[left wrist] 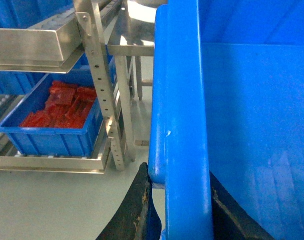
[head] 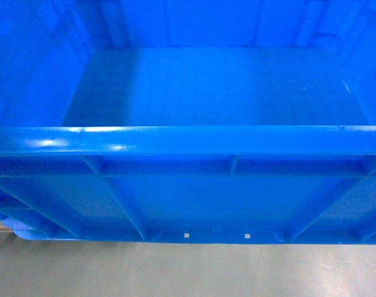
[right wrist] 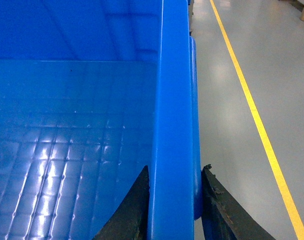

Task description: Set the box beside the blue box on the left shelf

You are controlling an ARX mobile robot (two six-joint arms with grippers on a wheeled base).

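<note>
Both grippers — left, right — clamp bright-blue ribbed box rims.

Box right of shelf, perhaps near; smaller bin on shelf.

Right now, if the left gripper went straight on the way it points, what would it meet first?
The left gripper is clamped on the box rim, so the box goes with it. Ahead, beyond the rim's far end, a pale metal rack frame looks first in line, though depth is unclear.
</note>
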